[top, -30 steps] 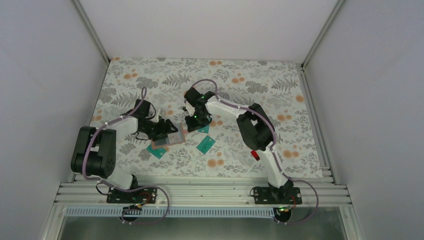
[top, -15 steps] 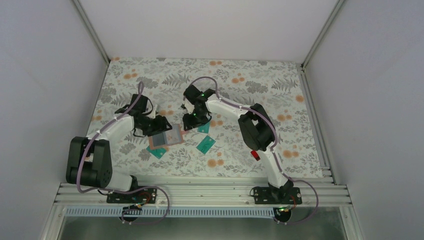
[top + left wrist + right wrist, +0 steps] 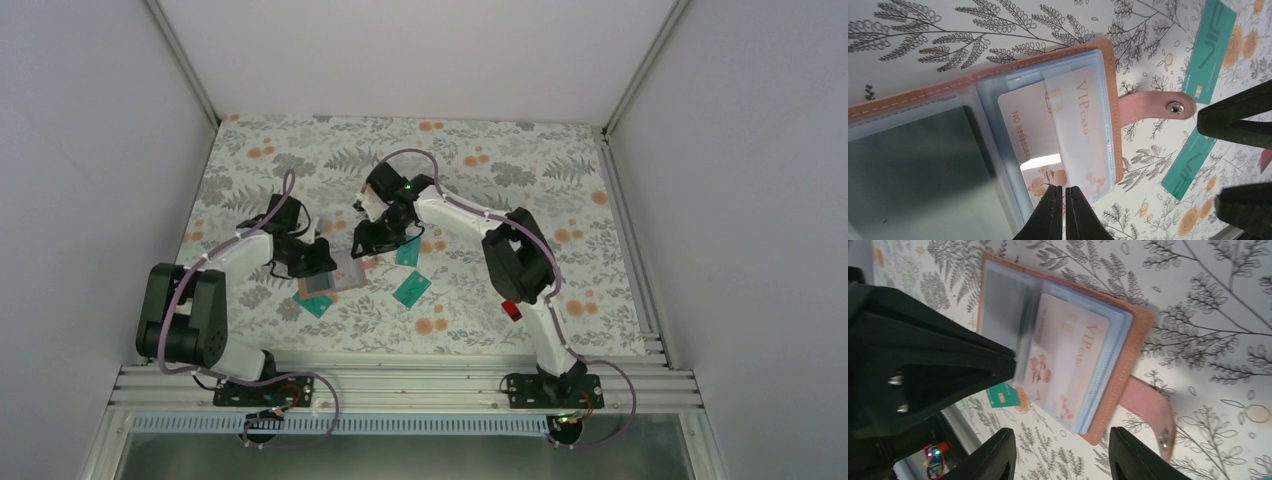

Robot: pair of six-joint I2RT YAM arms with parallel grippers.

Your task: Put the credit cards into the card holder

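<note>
The card holder (image 3: 335, 278) (image 3: 1108, 100) (image 3: 1128, 365) lies open on the floral cloth, its strap and snap turned outward. A pale pinkish credit card (image 3: 1048, 130) (image 3: 1063, 360) sits in its clear sleeve. My left gripper (image 3: 318, 258) (image 3: 1064, 192) is shut, its tips over that card's lower edge. A dark card (image 3: 908, 170) shows behind the other sleeve. My right gripper (image 3: 368, 238) (image 3: 1063, 460) hangs open above the holder's strap side, with nothing in it. Three teal-green cards (image 3: 318, 305) (image 3: 411, 289) (image 3: 407, 255) lie loose around the holder.
A small red piece (image 3: 511, 310) shows beside the right arm's forearm. Both arms meet over the left part of the cloth. White walls and metal rails (image 3: 620, 200) bound the table at the sides.
My left gripper has closed its jaws over the holder's open page. My right gripper has opened and drawn a little back and left, away from the card.
</note>
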